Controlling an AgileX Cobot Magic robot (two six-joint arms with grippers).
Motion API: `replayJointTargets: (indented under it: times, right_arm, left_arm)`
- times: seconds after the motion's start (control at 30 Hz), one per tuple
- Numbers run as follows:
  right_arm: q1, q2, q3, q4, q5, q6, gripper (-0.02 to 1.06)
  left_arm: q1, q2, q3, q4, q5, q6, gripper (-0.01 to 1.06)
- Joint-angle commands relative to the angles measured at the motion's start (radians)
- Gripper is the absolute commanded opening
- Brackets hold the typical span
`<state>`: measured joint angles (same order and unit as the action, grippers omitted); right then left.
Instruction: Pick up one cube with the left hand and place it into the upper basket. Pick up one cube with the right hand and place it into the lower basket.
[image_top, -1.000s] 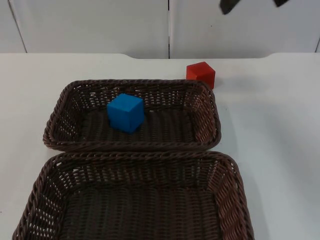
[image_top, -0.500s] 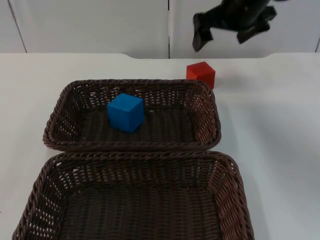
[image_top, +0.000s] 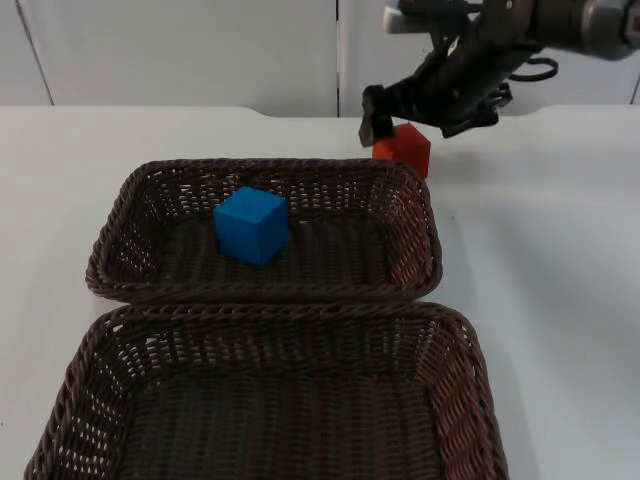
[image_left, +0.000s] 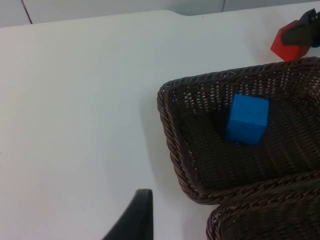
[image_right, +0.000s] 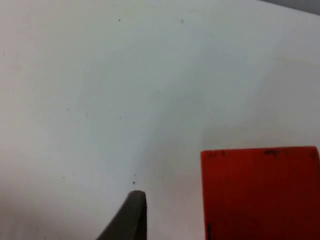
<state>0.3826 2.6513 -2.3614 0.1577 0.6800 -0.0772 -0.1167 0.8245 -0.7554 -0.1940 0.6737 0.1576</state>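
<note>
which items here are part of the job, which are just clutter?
Job: blue cube, already in the upper basket; red cube on the table behind that basket; lower basket; right gripper, open, at the red cube; left gripper, waiting off to the side.

Bystanders: white table; grey partition wall.

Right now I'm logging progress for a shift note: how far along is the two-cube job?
Done: the blue cube lies inside the upper basket. In hand: the right gripper, fingers open, is at the red cube, which sits on the white table just beyond that basket. Left: grasp the red cube and place it in the lower basket, which holds no cube. The left arm waits.
</note>
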Motion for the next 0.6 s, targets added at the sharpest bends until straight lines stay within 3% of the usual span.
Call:
replayJointTargets:
  times: [0.0,0.43,0.5,0.57]
  right_arm:
    - [0.003,0.003,-0.008,0.004,-0.027,-0.010,1.05]
    - [0.003,0.047,-0.008,0.014,-0.064,-0.019,1.03]
    - [0.003,0.048,-0.008,0.014,-0.062,-0.019,0.95]
    - [0.003,0.045,-0.008,0.014,-0.066,-0.016,0.80]
  left_arm:
    - [0.003,-0.005,0.005,0.000,0.003,-0.006,1.05]
    - [0.003,-0.005,0.005,0.002,0.002,-0.006,1.05]
    - [0.003,-0.005,0.005,0.003,0.002,-0.006,1.05]
    - [0.003,-0.005,0.005,0.003,0.002,-0.006,1.05]
